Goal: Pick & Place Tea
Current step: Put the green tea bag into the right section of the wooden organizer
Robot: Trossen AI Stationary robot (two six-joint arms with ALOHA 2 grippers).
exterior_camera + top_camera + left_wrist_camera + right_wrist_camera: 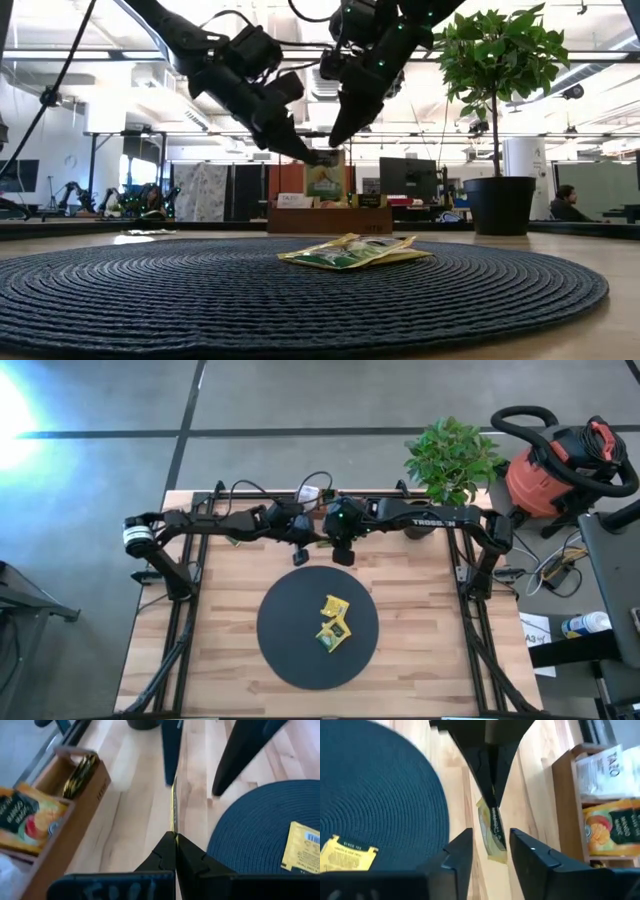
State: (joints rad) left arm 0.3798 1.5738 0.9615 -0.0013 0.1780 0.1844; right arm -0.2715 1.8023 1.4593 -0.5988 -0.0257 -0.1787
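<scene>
Woven black mat is bypassed; yellow tea packet, pinched edge-on by left gripper, should be centred between the right gripper's open fingers.

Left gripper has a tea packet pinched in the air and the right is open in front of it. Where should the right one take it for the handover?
Grip the packet's free half, the part hanging clear of the left gripper. It is held edge-on, so the open right gripper should come straight in with one finger on each flat face, closing across its thin dimension.
</scene>
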